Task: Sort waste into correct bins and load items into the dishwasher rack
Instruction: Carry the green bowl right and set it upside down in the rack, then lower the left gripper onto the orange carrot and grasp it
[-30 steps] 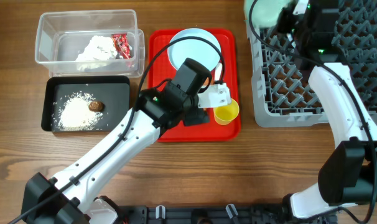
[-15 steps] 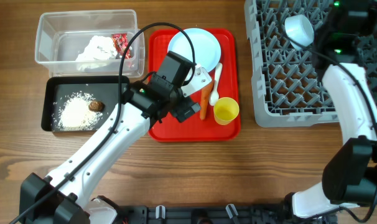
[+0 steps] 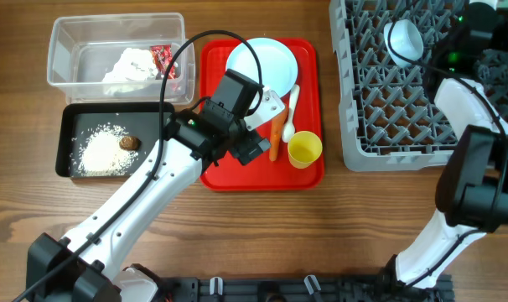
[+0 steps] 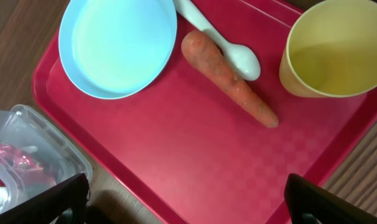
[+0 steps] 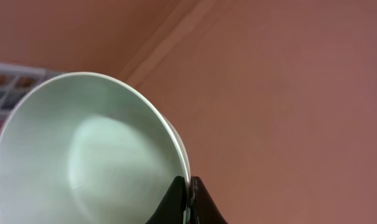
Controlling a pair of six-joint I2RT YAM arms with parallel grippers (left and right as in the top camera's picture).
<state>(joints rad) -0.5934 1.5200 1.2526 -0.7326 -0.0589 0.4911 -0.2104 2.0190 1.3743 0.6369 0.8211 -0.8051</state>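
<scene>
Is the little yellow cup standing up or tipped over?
Upright: the cup stands on the red tray, its round mouth facing up, with nothing visible inside.

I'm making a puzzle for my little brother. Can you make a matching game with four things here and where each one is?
1 orange carrot
2 crumpled white tissue
3 loose white rice
4 small pale blue bowl

A shallow black bin
B pinched in the right jaws
C flat red tray
D deep clear plastic bin

Pairs: 1-C, 2-D, 3-A, 4-B
</scene>
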